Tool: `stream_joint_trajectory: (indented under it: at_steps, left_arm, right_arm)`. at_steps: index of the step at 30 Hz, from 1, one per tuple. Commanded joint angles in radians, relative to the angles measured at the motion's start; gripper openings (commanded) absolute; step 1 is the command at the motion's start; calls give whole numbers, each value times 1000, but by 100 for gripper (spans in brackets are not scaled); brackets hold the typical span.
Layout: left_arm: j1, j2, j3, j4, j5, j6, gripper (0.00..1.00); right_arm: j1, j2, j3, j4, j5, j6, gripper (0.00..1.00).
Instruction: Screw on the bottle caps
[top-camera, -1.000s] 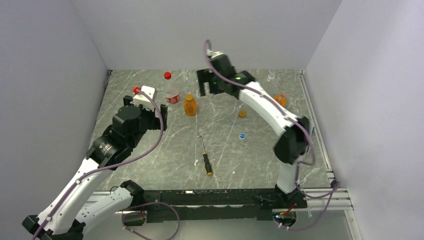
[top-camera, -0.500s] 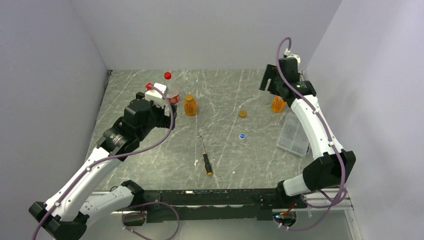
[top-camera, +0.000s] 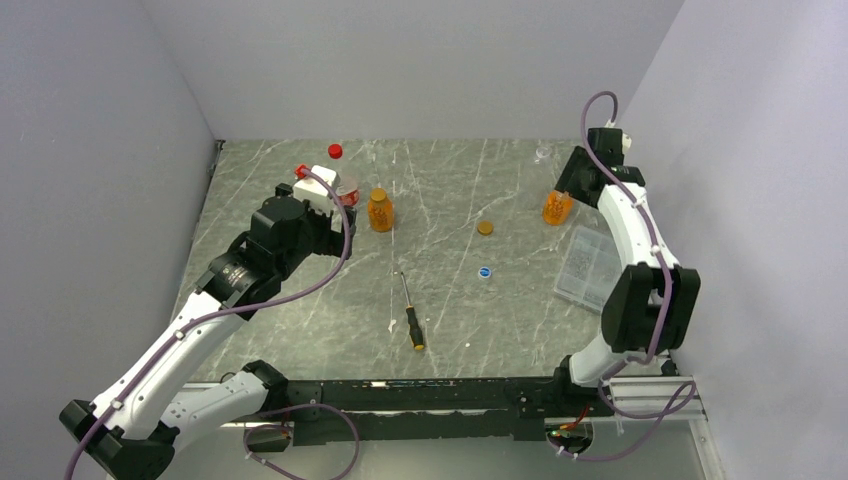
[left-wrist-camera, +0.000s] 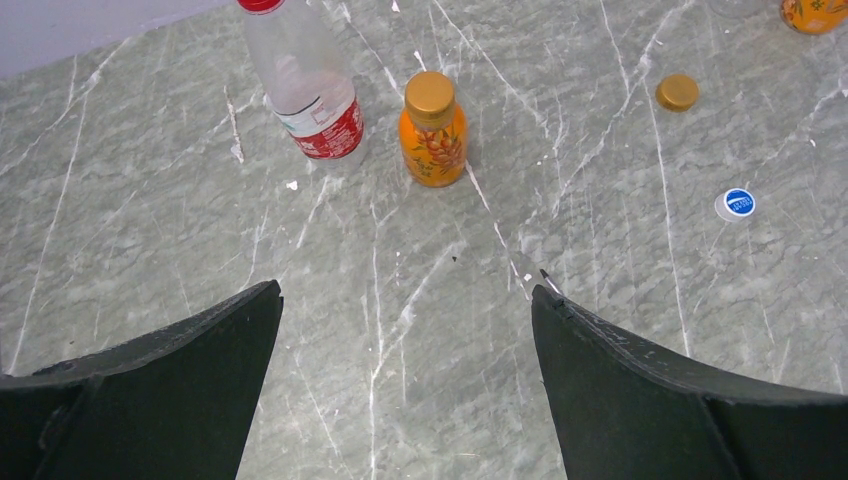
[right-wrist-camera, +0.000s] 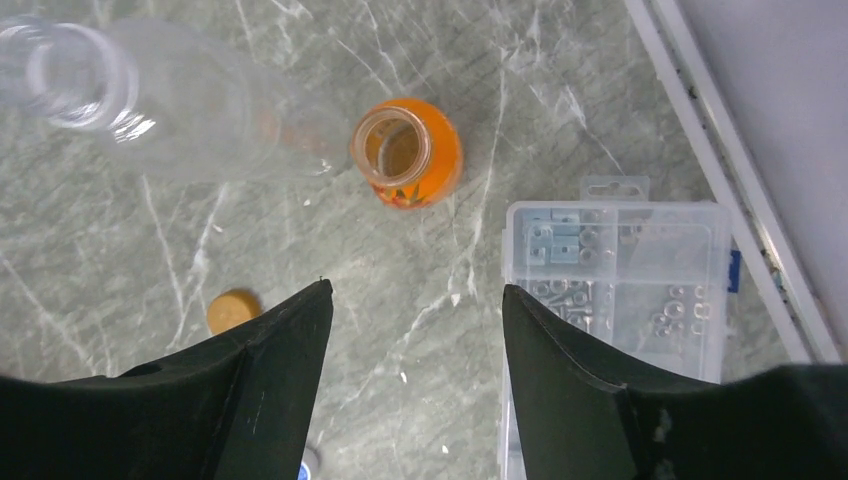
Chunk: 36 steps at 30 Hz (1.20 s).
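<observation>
The uncapped squat amber-orange bottle (right-wrist-camera: 405, 155) stands upright at upper centre, straight ahead of the right claw (right-wrist-camera: 415, 292) — half-spread, empty — while the loose round orange cap (right-wrist-camera: 232, 310) lies lower left.

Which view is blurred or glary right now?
Right wrist view: the clear bottle at top left is soft and blurred, the open amber bottle sharper. Left wrist view: crisp, the capped amber bottle well defined. Top external view: even light, no glare.
</observation>
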Motion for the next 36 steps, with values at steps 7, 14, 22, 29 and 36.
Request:
stream_joint_trajectory:
  at_steps: [7, 14, 22, 29, 36]
  left_arm:
    - [5, 6, 32, 22, 16, 18, 99]
    - [5, 19, 39, 16, 23, 20, 99]
    - [6, 36, 42, 15, 25, 23, 99]
    - [5, 46, 44, 20, 28, 24, 99]
    - [6, 57, 38, 37, 83, 17, 99]
  right_arm:
    - [-22, 180, 94, 118, -62, -22, 65]
    - [-24, 260, 153, 109, -37, -27, 62]
    - [-24, 325, 204, 90, -48, -44, 55]
    - [-24, 342, 219, 68, -33, -49, 40]
    - [-24, 266, 180, -1, -10, -23, 15]
